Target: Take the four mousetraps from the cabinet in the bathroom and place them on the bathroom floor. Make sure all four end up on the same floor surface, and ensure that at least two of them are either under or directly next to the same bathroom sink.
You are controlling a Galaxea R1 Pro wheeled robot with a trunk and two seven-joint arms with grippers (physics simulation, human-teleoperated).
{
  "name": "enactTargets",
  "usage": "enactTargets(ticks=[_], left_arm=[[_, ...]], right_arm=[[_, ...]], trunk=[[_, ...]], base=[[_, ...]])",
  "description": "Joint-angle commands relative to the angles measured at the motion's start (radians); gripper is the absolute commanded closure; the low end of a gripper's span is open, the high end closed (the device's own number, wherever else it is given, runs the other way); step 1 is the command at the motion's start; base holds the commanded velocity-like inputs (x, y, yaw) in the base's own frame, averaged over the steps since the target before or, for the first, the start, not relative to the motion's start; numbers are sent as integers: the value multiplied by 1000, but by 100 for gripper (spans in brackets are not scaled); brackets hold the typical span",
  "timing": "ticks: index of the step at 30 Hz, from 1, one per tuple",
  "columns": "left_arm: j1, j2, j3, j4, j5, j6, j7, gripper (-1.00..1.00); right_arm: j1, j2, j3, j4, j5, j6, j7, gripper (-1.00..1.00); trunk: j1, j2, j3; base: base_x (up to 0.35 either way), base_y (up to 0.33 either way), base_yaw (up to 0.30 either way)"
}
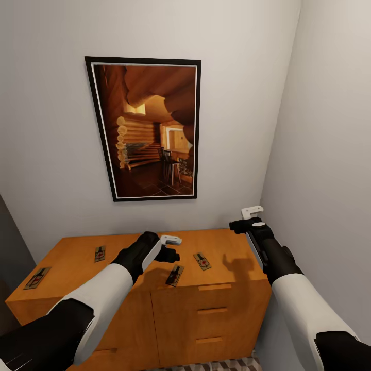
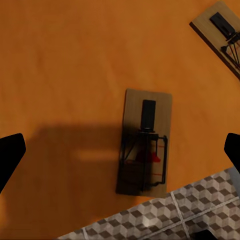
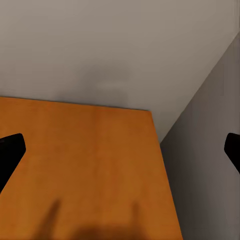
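Observation:
Several mousetraps lie flat on top of the orange-brown cabinet [image 1: 221, 247]: one at the far left [image 1: 37, 278], one behind it [image 1: 100, 253], and two near the front middle [image 1: 175, 275] [image 1: 202, 261]. My left gripper [image 1: 167, 253] hovers open just above the front-middle trap. In the left wrist view that mousetrap [image 2: 145, 142] lies between the spread fingers [image 2: 10, 155], with another mousetrap [image 2: 222, 32] beside it. My right gripper [image 1: 243, 222] is open above the cabinet's back right corner [image 3: 90, 165], holding nothing. The bathroom sink is out of view.
A framed cabin picture [image 1: 149, 129] hangs on the wall behind the cabinet. A side wall [image 1: 330, 154] stands close on the right, next to my right arm. The cube-patterned bathroom floor [image 1: 226, 365] shows below the cabinet's drawer fronts [image 1: 208, 312].

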Motion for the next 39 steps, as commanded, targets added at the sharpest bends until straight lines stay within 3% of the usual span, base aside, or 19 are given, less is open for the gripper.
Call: enactTargets(ticks=[1, 16, 26, 39], left_arm=[[0, 0, -2, 1, 5, 1, 3, -100], [0, 0, -3, 6, 5, -10, -6, -100], [0, 0, -3, 7, 5, -11, -85, -100], [0, 0, -2, 8, 5, -45, -116, -100]], right_arm=[[0, 0, 2, -1, 5, 6, -1, -100], [0, 0, 2, -1, 9, 6, -1, -100], [0, 0, 2, -1, 9, 6, -1, -100], [0, 0, 0, -1, 13, 6, -1, -100]], trunk=[[0, -1, 0], [0, -1, 0], [0, -1, 0], [0, -1, 0]], base=[[0, 0, 0], [0, 0, 0], [0, 0, 0], [0, 0, 0]])
